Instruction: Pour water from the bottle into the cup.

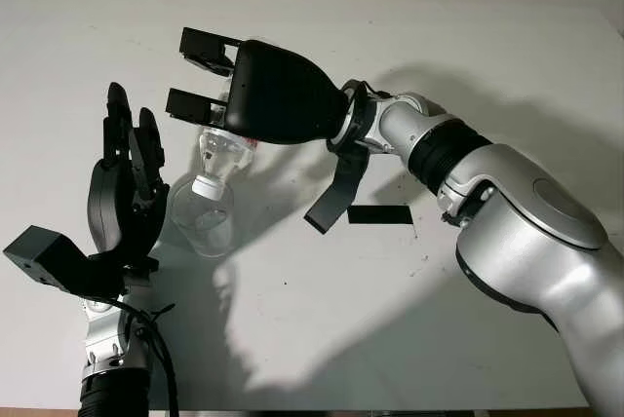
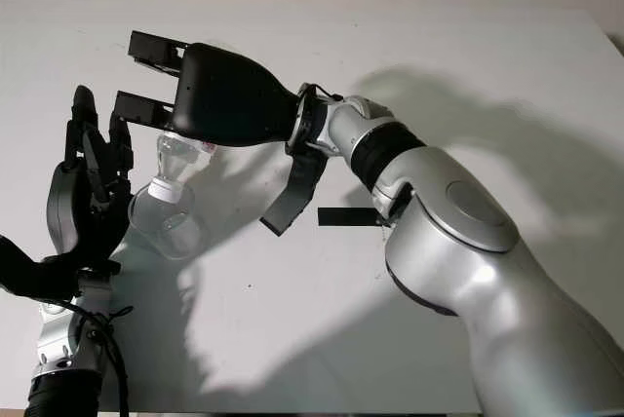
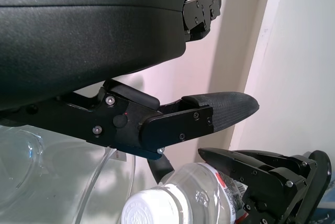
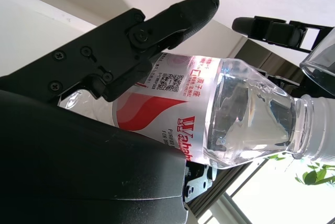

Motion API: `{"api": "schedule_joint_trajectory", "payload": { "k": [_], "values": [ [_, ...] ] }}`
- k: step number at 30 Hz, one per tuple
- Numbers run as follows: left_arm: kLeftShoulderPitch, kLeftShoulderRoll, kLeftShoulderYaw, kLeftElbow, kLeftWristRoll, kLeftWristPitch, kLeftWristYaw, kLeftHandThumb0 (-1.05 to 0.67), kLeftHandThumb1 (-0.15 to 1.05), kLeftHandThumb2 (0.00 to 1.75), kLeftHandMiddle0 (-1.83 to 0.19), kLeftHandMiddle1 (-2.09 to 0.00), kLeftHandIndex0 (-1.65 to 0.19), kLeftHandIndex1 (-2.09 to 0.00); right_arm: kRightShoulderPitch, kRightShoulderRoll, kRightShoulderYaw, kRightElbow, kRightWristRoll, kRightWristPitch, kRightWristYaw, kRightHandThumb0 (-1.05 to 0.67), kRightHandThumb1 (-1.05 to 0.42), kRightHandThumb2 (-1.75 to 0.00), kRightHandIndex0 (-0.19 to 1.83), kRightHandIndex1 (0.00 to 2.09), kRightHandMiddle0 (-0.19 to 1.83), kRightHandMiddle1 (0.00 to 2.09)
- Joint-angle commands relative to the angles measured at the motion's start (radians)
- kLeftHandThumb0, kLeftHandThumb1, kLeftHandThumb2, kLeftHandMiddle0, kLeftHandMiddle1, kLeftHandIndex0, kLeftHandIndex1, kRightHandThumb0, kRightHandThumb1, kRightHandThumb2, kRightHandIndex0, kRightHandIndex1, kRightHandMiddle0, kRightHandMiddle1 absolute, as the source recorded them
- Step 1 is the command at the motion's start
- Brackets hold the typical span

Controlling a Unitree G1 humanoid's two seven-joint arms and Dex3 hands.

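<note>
Bottle (image 4: 220,114), clear, red-labelled, white-capped, gripped tilted by right hand (image 1: 278,95); left hand (image 1: 122,193) open beside cup (image 1: 203,217).

Clear bottle (image 4: 230,114) – red-white label (image 4: 162,103), white cap (image 1: 206,186)

Bright overhead light; hard arm shadows; sharp.

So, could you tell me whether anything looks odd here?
Yes: the bottle in the right hand is tipped over the cup beside the left hand, but its white cap is on.
</note>
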Motion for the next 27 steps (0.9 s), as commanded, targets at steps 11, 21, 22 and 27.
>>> {"api": "schedule_joint_trajectory", "payload": {
  "k": [11,21,22,27],
  "values": [
    [0.023,-0.018,0.001,0.037,-0.001,-0.009,-0.003,-0.71,1.05,0.60,0.19,0.00,0.19,0.00,0.011,0.001,-0.108,-0.003,0.161,-0.098,0.106,-0.43,-1.05,-0.11,1.22,2.09,0.50,2.04],
    [0.021,-0.008,0.009,0.042,-0.007,-0.010,-0.014,-0.70,1.05,0.61,0.19,0.00,0.19,0.00,0.179,-0.039,-0.533,-0.034,0.745,-0.283,0.721,-0.40,-1.05,-0.23,1.31,2.09,1.06,2.09],
    [0.020,-0.007,0.011,0.043,-0.007,-0.009,-0.016,-0.70,1.05,0.61,0.19,0.00,0.19,0.00,0.197,-0.035,-0.582,-0.037,0.820,-0.274,0.823,-0.39,-1.05,-0.25,1.31,2.09,1.07,2.09],
    [0.010,0.001,0.014,0.051,-0.007,-0.002,-0.020,-0.71,1.05,0.60,0.19,0.00,0.19,0.00,0.303,-0.042,-0.776,-0.103,1.099,-0.179,1.182,-0.35,-1.05,-0.32,1.14,2.09,0.96,2.09]
  ]
}}
